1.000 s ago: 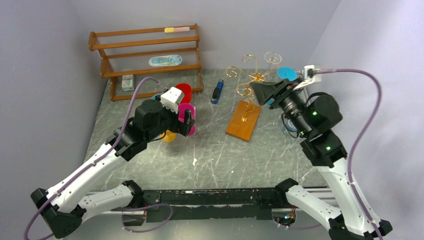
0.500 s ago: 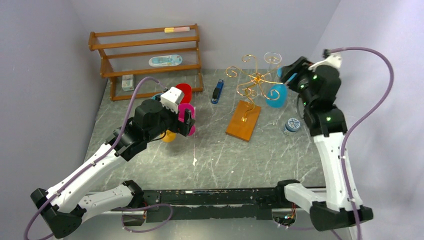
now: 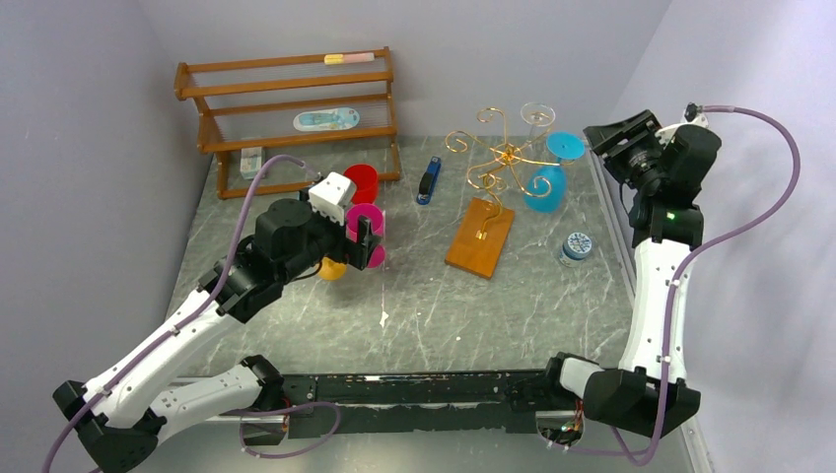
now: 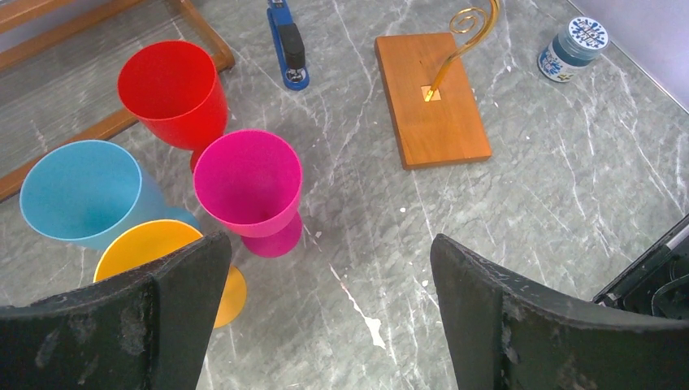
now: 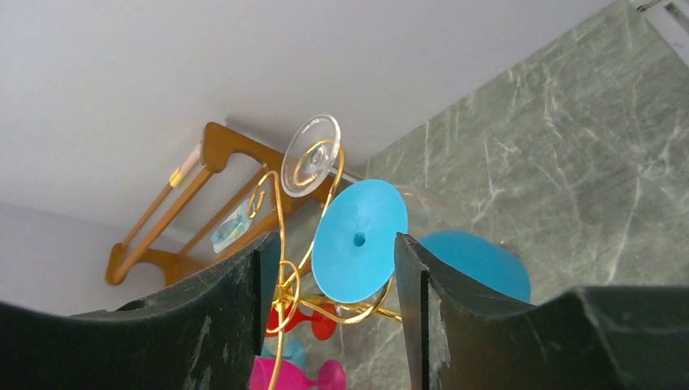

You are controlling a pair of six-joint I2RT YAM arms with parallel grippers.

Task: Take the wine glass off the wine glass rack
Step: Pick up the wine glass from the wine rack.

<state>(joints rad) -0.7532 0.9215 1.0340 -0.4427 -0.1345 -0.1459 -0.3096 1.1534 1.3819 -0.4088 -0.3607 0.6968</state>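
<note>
The right tool (image 3: 619, 136) is open, with its two fingers (image 5: 211, 317) apart and nothing in them. It is up high at the far right of the surface (image 3: 414, 296). It points at the wine glass rack (image 3: 505, 153) and is near it, but it does not touch it.

In the right wrist view, the round foot of the blue wine glass (image 5: 360, 240) shows in the gap between the fingers. This glass hangs upside down on the right side of the gold wire rack. Its foot is on top, caught in a curly arm, and its bowl hangs below. From above, the blue wine glass (image 3: 547, 182) is just to the left of the right tool.

A clear wine glass (image 3: 537, 113) hangs on the rack too, a bit farther back. The rack's thin stem goes down to a flat wooden base (image 3: 480, 236) that lies on the surface. A small jar with a blue lid (image 3: 576, 246) stands to the right of the base. A blue stapler (image 3: 428, 181) lies to the left of the rack.

The left tool (image 4: 329, 244) is open wide and holds nothing. It hangs over four cups that stand close together: a red cup (image 4: 171, 89), a pink cup (image 4: 248, 183), a light blue cup (image 4: 81, 191) and a yellow cup (image 4: 154, 252). A big wooden shelf (image 3: 286, 108) stands behind them, by the back wall.
</note>
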